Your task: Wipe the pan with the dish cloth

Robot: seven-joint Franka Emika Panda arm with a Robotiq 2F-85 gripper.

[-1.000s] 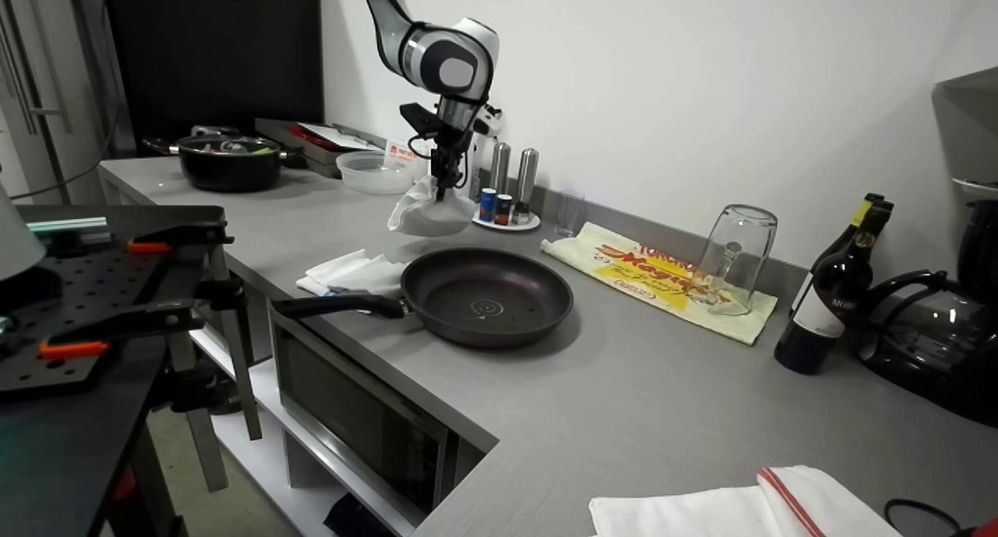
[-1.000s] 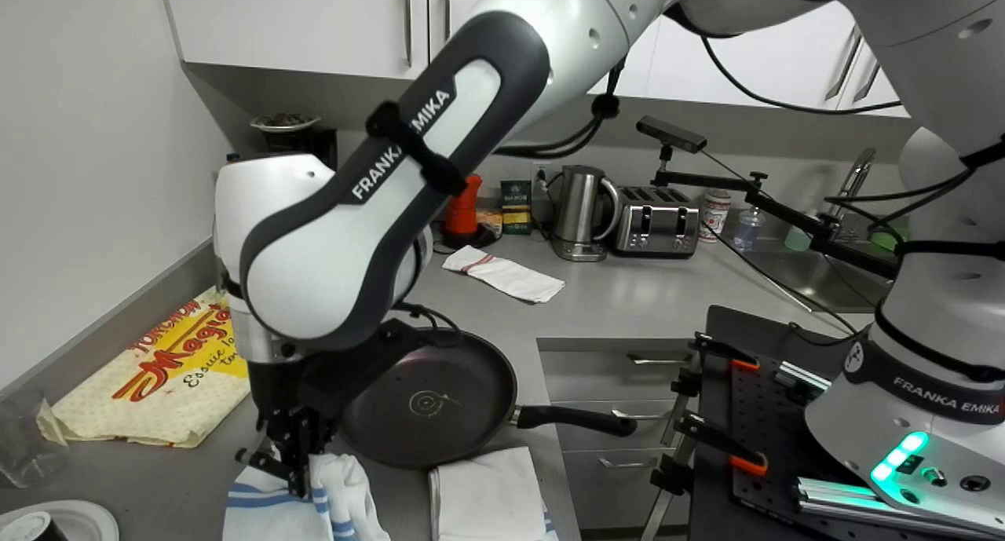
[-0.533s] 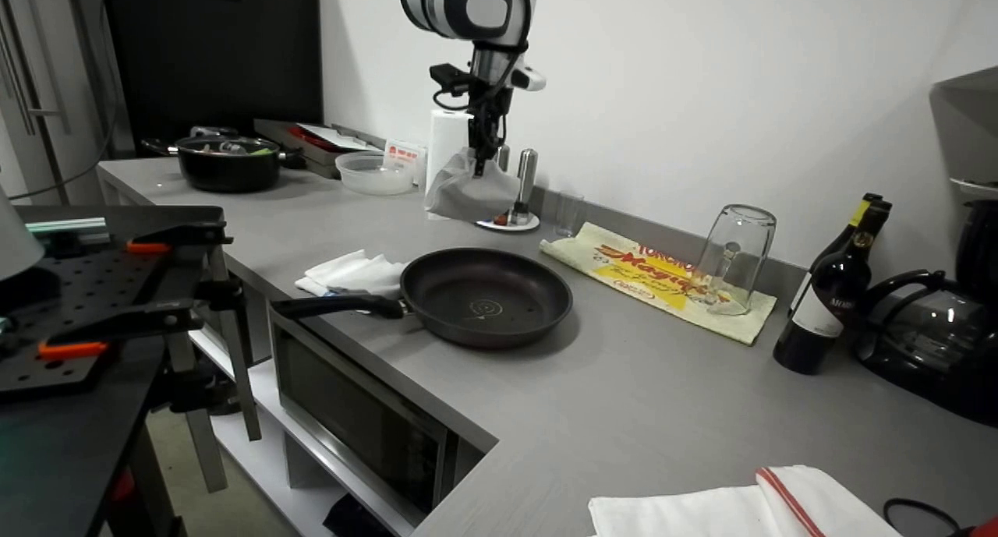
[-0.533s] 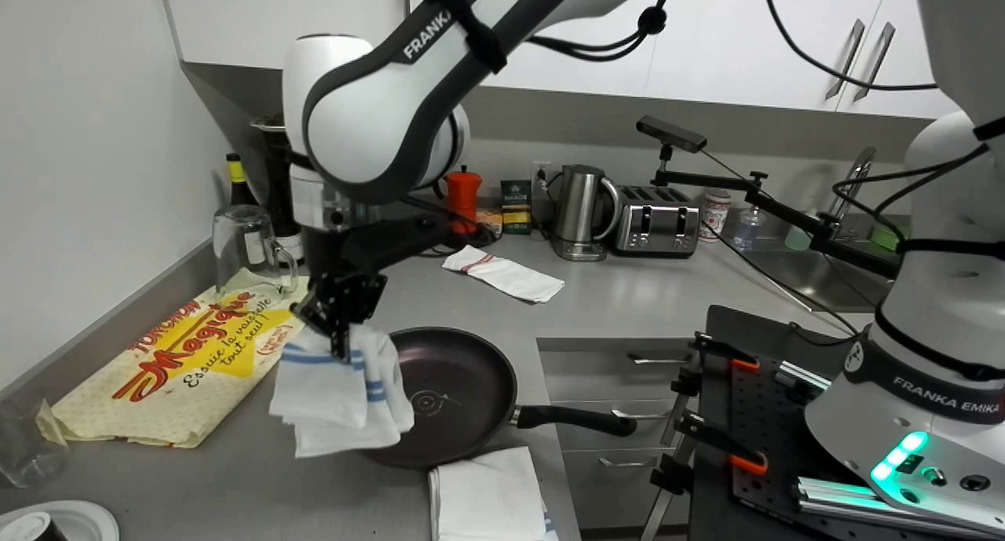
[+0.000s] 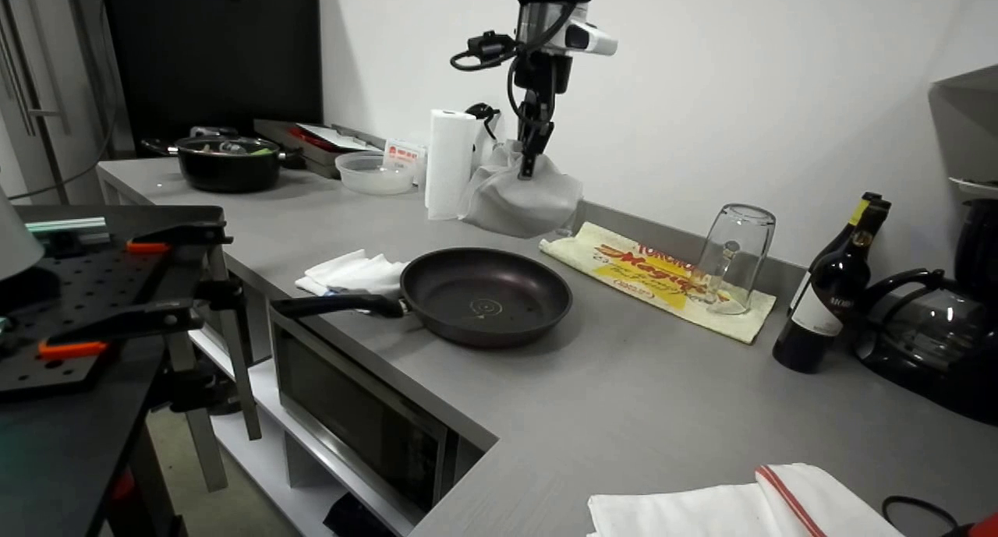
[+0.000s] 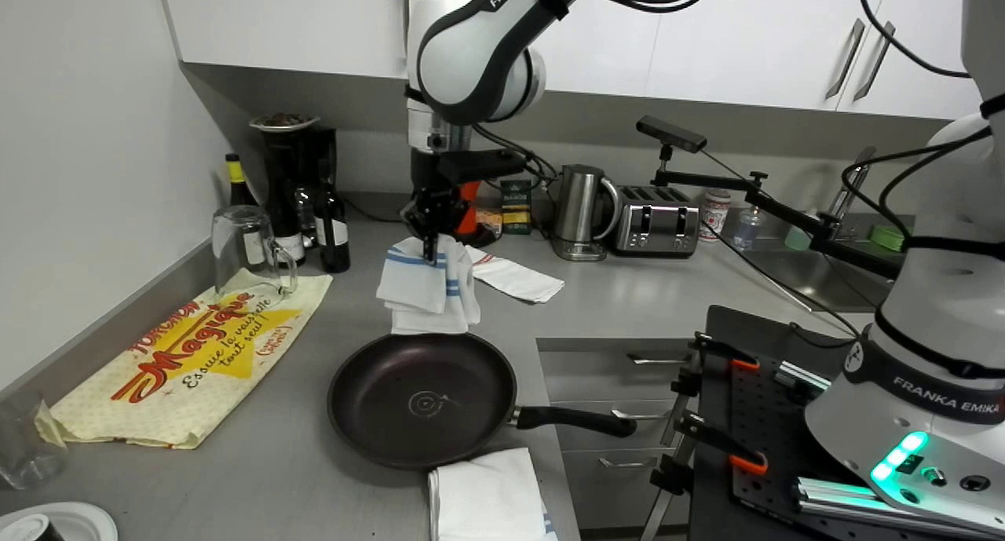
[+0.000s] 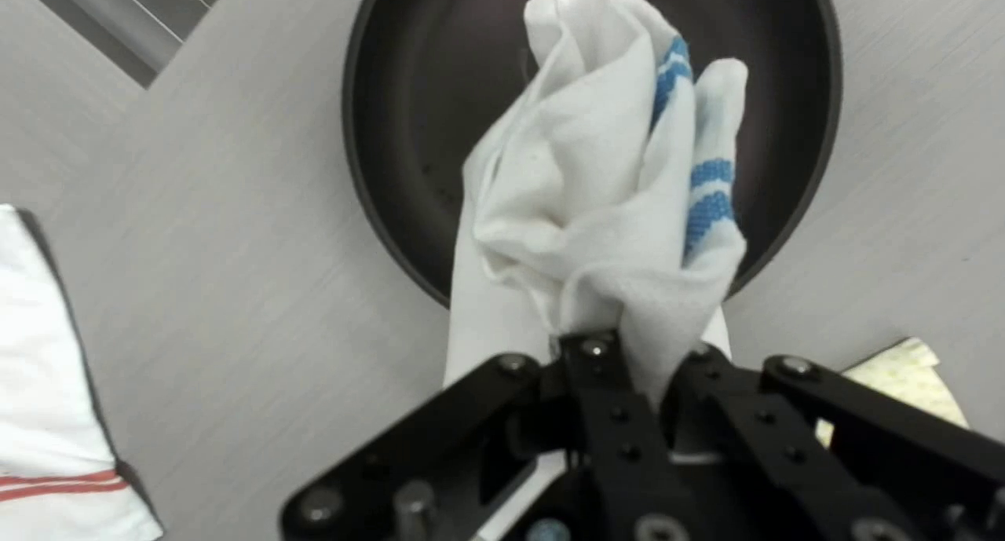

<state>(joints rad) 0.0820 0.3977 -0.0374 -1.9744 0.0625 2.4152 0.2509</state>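
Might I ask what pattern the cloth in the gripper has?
The cloth is white with blue stripes, clearest in the wrist view.

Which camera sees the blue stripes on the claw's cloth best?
The wrist view: the stripes look big and close there. In an exterior view they're smaller, on the cloth hanging from the claw. In an exterior view where the cloth looks plain grey, I can't see any.

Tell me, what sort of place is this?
Most likely a kitchen, though whether in a home or a workplace I can't tell: a kettle, a toaster and a sink show in an exterior view.
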